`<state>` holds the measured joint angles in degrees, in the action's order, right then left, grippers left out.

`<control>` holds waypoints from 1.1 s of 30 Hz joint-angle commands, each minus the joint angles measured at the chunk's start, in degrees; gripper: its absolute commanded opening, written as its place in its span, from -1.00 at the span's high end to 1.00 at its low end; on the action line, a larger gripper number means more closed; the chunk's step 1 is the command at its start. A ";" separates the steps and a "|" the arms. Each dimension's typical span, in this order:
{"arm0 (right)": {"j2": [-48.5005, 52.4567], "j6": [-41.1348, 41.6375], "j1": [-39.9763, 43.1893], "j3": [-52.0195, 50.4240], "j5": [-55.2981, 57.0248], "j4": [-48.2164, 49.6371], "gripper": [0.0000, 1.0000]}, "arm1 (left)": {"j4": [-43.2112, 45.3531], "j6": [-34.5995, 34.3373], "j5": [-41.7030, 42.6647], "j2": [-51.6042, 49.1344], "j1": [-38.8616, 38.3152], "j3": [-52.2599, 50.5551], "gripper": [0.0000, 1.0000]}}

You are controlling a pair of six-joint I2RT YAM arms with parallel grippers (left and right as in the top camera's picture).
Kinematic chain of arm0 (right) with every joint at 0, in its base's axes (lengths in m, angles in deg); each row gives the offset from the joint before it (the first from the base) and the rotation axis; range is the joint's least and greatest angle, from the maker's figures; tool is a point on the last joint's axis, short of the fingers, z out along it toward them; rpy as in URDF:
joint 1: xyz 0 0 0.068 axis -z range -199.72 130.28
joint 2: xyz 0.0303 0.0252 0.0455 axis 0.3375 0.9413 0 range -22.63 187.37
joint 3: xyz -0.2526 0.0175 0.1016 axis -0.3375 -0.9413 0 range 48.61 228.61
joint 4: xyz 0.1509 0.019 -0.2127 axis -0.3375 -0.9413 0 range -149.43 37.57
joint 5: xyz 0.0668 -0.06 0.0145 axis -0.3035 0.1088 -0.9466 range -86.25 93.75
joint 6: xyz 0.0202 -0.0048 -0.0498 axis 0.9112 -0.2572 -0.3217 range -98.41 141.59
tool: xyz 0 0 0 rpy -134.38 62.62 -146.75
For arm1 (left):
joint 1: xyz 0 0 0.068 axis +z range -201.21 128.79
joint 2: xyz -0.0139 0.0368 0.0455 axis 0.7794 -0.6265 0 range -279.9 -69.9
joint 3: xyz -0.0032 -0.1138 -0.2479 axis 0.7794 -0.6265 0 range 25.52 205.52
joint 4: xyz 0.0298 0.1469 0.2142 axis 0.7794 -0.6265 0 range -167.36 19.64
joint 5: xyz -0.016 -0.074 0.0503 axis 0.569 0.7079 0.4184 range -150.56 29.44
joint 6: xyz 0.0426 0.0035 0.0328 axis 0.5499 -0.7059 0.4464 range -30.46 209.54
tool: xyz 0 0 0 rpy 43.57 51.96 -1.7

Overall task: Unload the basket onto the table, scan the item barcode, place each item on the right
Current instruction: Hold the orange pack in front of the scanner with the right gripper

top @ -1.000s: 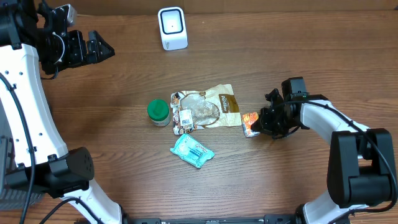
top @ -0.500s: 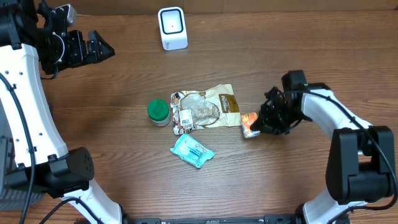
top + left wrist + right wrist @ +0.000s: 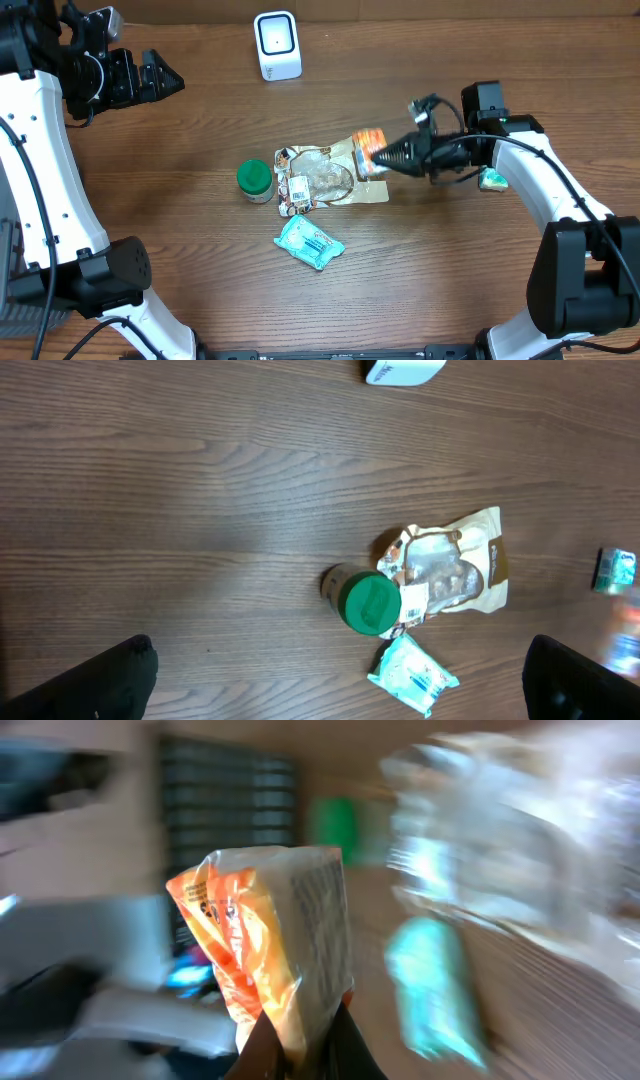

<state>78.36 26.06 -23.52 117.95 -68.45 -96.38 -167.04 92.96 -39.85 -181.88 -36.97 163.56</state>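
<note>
One orange packet [image 3: 368,141], one scanner [image 3: 277,45]

Pretty much centre frame on the wooden table [image 3: 180,270], a green-lidded jar [image 3: 254,181] is sitting just left of a crinkly clear-and-brown pouch [image 3: 335,175] that's lying flat. A teal packet [image 3: 309,243] is lying just below those two, and a small teal thing [image 3: 492,180] is peeking out over on the right.
</note>
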 commanded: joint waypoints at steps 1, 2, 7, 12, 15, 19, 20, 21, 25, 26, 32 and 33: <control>-1.66 5.73 0.17 1.57 -17.70 6.14 0.92 | -0.11 1.09 -0.35 0.50 -0.44 0.55 -0.99; -1.66 9.18 0.17 1.55 -17.70 8.96 0.92 | -0.11 1.09 -0.37 0.50 -0.44 0.55 -0.99; -1.66 24.70 0.17 1.55 -17.70 20.46 0.92 | -0.11 1.09 -0.35 0.50 -0.44 0.55 -0.99; -1.66 37.86 0.17 1.55 -17.62 29.99 0.92 | -0.11 1.09 -0.37 0.50 -0.44 0.55 -0.99; -1.66 41.68 0.15 1.55 -16.04 32.85 0.92 | -0.11 1.09 -0.37 0.50 -0.44 0.55 -0.99; -1.66 42.03 0.09 1.55 -12.96 33.16 0.92 | -0.11 1.09 -0.35 0.50 -0.44 0.55 -0.99; -1.66 42.03 -0.04 1.55 -12.31 33.14 0.92 | -0.11 1.09 -0.35 0.50 -0.44 0.55 -0.99; -1.66 42.01 -0.22 1.55 -11.52 33.16 0.92 | -0.11 1.09 -0.35 0.50 -0.44 0.55 -0.99; -1.66 41.31 -1.20 1.55 -8.20 33.14 0.92 | -0.11 1.09 -0.37 0.50 -0.44 0.55 -0.99; -1.66 40.54 -1.51 1.55 -7.39 33.14 0.92 | -0.11 1.09 -0.37 0.50 -0.44 0.55 -0.98; -1.66 36.89 -4.24 1.55 1.60 28.13 0.92 | -0.11 1.09 -0.37 0.50 -0.44 0.55 -0.99; -1.66 35.26 -4.68 1.55 3.93 25.86 0.92 | -0.11 1.09 -0.37 0.50 -0.44 0.55 -0.99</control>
<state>78.36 65.53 -26.69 118.41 -72.54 -66.76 -167.04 92.96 -39.85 -181.88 -36.97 163.56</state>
